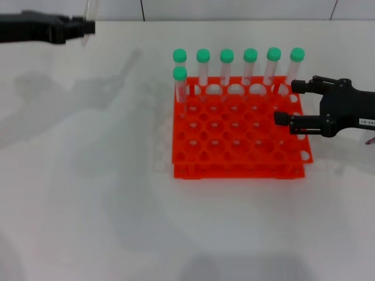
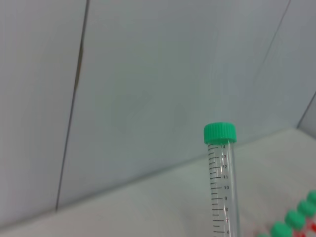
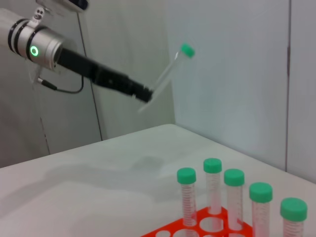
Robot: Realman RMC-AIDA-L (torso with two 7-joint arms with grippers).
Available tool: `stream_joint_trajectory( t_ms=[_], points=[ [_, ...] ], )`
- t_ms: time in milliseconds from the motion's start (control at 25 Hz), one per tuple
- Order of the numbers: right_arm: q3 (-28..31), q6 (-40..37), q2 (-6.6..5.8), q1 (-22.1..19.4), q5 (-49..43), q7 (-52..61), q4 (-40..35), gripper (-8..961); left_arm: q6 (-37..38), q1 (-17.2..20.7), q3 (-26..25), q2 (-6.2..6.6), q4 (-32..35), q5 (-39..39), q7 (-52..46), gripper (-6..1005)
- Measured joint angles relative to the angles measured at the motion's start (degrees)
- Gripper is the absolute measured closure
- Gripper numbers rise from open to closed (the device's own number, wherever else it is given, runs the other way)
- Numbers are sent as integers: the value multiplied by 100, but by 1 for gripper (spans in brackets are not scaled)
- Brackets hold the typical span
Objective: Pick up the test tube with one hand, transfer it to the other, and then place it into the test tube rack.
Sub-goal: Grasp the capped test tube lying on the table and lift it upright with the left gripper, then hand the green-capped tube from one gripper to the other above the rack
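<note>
My left gripper [image 1: 87,26], black with no sticker, is raised at the far left of the table and is shut on the test tube [image 1: 91,13]. The right wrist view shows this gripper [image 3: 146,96] on its green-lit wrist, holding the clear tube [image 3: 168,76] tilted by its lower end, green cap up. In the left wrist view the tube [image 2: 221,187] rises toward the wall. The orange-red test tube rack [image 1: 234,171] stands mid-table and also shows in the right wrist view [image 3: 168,230]. My right gripper [image 1: 288,103], with a white label, is open over the rack's right edge.
Several green-capped tubes [image 1: 250,65] stand upright in the rack's back row, and one more [image 1: 180,85] stands in the second row at the left. These also show in the right wrist view [image 3: 212,185]. A pale wall runs behind the white table [image 1: 88,193].
</note>
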Motion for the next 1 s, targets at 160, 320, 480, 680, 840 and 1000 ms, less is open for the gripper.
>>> stream_joint_trajectory(
  t_ms=[160, 320, 480, 680, 840, 1000],
  points=[
    [-3, 48, 2, 9, 5, -34, 3, 105, -262, -11, -12, -25, -149, -336, 343, 784],
    [-5, 99, 2, 16, 30, -62, 2, 105, -468, -41, -12, -24, -454, -704, 678, 782],
    [22, 114, 2, 19, 151, -177, 1, 106, -581, -71, -11, -23, -791, -1088, 1022, 780],
    [93, 160, 4, 19, 358, -388, 23, 106, -687, -90, -11, -66, -1180, -1656, 1506, 778],
    [126, 169, 2, 16, 501, -508, 44, 106, -705, -108, -11, -112, -1447, -1955, 1815, 777],
    [142, 163, -6, 16, 509, -509, 26, 106, -608, -143, 26, -189, -1558, -2092, 2176, 775]
  ],
)
